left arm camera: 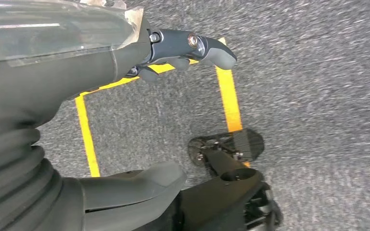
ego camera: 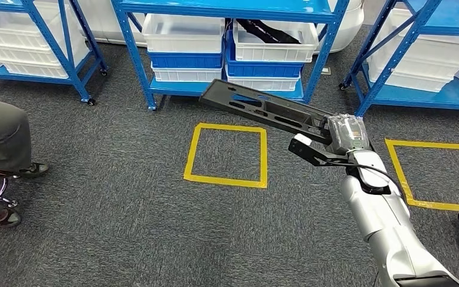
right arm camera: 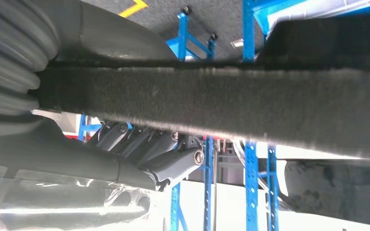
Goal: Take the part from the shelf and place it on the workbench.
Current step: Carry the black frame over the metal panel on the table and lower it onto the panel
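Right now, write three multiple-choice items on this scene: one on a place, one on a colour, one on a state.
1. Where is the long black part?
A. In a white bin on the shelf
B. Held in the air above the grey carpet
C. Lying inside a taped square

2. What colour is the tape of the square on the floor?
A. Yellow
B. Red
C. White

3. What is the right hand doing?
A. Hanging with nothing in it
B. Resting on the shelf
C. Gripping one end of the part

Answers: 1 B, the part juts out from the hand over the carpet. 2 A, yellow strips outline the square. 3 C, the fingers close around the part's near end.
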Controlling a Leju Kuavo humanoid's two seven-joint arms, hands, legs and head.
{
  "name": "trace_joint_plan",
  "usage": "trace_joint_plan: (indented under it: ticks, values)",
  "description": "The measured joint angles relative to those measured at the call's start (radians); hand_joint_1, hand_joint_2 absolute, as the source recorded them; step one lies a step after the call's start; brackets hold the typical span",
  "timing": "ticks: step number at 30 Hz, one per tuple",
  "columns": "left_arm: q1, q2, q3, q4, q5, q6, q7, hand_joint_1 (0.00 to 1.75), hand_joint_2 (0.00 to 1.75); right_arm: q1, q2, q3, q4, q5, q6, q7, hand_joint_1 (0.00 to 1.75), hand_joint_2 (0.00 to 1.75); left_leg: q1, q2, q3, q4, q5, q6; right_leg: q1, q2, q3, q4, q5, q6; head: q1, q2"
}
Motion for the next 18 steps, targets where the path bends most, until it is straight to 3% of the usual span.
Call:
trace_joint_plan:
  ticks: [2,3,5,7,8,10,12,13,14,15,17,18]
  values:
    - [0.000,0.000,0.000,0.000,-0.003,-0.003,0.000,0.00,1.75,0.001,-0.003,-0.001,-0.001,0.001,0.000,0.001,1.75,1.75,-0.001,0.000,-0.012,0.005,0.010,-0.009,0.001,0.000,0.107,-0.154,0.023,0.005,0.000,0.000]
    - [-0.001,0.000,0.000,0.000,-0.005,-0.004,0.000,0.00,1.75,0.001,-0.005,-0.003,-0.002,0.001,0.000,0.001,1.75,1.75,-0.003,0.000,-0.016,0.009,0.013,-0.015,0.003,0.000,0.136,-0.199,0.031,0.001,0.000,0.000]
    - [-0.001,0.000,0.001,0.000,-0.008,-0.004,0.000,0.00,1.75,0.005,-0.009,-0.007,-0.004,0.003,0.000,0.004,1.75,1.75,-0.006,-0.001,-0.022,0.012,0.021,-0.024,0.008,0.001,0.142,-0.213,0.043,-0.014,-0.002,0.000]
    - [0.001,0.000,0.002,0.000,-0.008,-0.004,0.000,0.00,1.75,0.011,-0.013,-0.012,-0.005,0.006,0.000,0.006,1.75,1.75,-0.001,-0.002,-0.032,0.021,0.018,-0.030,0.002,0.000,0.134,-0.212,0.054,-0.030,-0.004,0.000]
    - [0.002,0.001,0.004,0.000,-0.008,-0.004,0.000,0.00,1.75,0.013,-0.015,-0.013,-0.006,0.006,0.000,0.007,1.75,1.75,0.002,-0.003,-0.044,0.044,-0.004,-0.033,-0.001,0.000,0.129,-0.212,0.061,-0.039,-0.005,0.000]
    - [0.003,0.002,0.007,0.000,-0.008,-0.004,-0.001,0.00,1.75,0.014,-0.019,-0.017,-0.007,0.007,0.000,0.008,1.75,1.75,0.006,-0.004,-0.092,0.154,-0.085,-0.040,-0.001,-0.001,0.115,-0.213,0.075,-0.055,-0.008,0.000]
    - [0.004,0.002,0.008,0.000,-0.008,-0.004,-0.004,0.00,1.75,0.015,-0.025,-0.023,-0.008,0.007,0.000,0.010,1.75,1.75,0.006,-0.004,-0.142,0.293,-0.161,-0.043,0.002,0.000,0.097,-0.212,0.087,-0.058,-0.011,0.000]
    - [0.004,0.003,0.009,0.000,-0.008,-0.004,-0.006,0.00,1.75,0.016,-0.030,-0.026,-0.008,0.007,0.000,0.013,1.75,1.75,0.006,-0.004,-0.150,0.330,-0.177,-0.043,0.003,0.000,0.089,-0.212,0.093,-0.057,-0.012,0.000]
    - [0.004,0.004,0.010,0.000,-0.008,-0.005,-0.007,0.00,1.75,0.018,-0.036,-0.030,-0.009,0.008,0.000,0.016,1.75,1.75,0.006,-0.004,-0.135,0.325,-0.175,-0.040,0.004,0.000,0.083,-0.212,0.099,-0.055,-0.013,0.000]
    - [0.004,0.005,0.012,0.000,-0.008,-0.005,-0.008,0.00,1.75,0.021,-0.044,-0.036,-0.011,0.008,0.000,0.018,1.75,1.75,0.006,-0.004,-0.096,0.276,-0.157,-0.035,0.006,0.000,0.077,-0.211,0.104,-0.052,-0.014,0.000]
    - [0.003,0.009,0.016,0.000,-0.007,-0.006,-0.009,0.00,1.75,0.026,-0.060,-0.050,-0.022,0.010,-0.001,0.021,1.75,1.75,0.002,-0.006,0.009,0.127,-0.118,-0.021,0.011,0.000,0.069,-0.210,0.112,-0.045,-0.015,0.000]
    - [0.003,0.011,0.018,0.000,-0.004,-0.007,-0.010,0.00,1.75,0.027,-0.069,-0.057,-0.029,0.010,-0.002,0.022,1.75,1.75,-0.001,-0.005,0.047,0.071,-0.107,-0.016,0.014,-0.001,0.065,-0.209,0.116,-0.040,-0.013,0.000]
